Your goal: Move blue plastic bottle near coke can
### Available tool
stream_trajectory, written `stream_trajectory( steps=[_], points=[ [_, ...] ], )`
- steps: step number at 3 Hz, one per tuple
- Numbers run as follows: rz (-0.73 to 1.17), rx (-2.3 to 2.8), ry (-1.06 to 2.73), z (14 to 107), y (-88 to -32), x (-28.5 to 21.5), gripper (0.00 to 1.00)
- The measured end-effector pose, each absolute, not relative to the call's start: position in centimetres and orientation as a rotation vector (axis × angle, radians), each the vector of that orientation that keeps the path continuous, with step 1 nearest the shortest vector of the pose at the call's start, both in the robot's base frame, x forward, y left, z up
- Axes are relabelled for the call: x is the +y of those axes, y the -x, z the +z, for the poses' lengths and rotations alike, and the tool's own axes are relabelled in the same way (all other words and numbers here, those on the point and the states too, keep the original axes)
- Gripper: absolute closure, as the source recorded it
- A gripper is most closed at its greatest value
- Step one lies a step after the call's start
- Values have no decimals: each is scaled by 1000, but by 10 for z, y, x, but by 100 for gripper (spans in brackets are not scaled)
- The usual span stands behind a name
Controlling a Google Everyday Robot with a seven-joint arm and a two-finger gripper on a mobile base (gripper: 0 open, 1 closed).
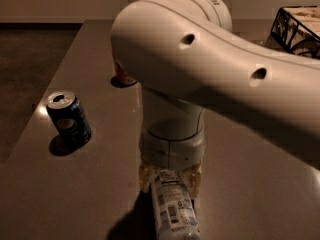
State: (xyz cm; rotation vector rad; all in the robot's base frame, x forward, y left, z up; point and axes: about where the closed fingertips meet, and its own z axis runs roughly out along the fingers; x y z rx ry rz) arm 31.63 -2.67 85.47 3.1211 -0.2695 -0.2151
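Gripper [170, 176] is down at the table's [65, 204] front edge, fingers closing across the lying bottle [174, 210] for a sideways carry toward the coke can [122, 78], half-hidden behind the arm [210, 69] nearer the far edge.

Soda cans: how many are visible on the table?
2. The Pepsi can stands left on the table; the coke can is farther back, mostly hidden behind the arm. The hand is closing on the blue plastic bottle at bottom centre. More cans could be hidden.
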Motion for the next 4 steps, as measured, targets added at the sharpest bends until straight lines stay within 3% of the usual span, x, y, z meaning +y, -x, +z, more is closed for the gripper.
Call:
stream_trajectory(
  steps=[1, 2, 4],
  points=[
    [-187, -437, -3161, 872, -338, -37, 86],
    [-139, -674, -3187, 886, -367, -52, 100],
    [-46, -1109, -3156, 889, -428, -50, 100]
  ],
)
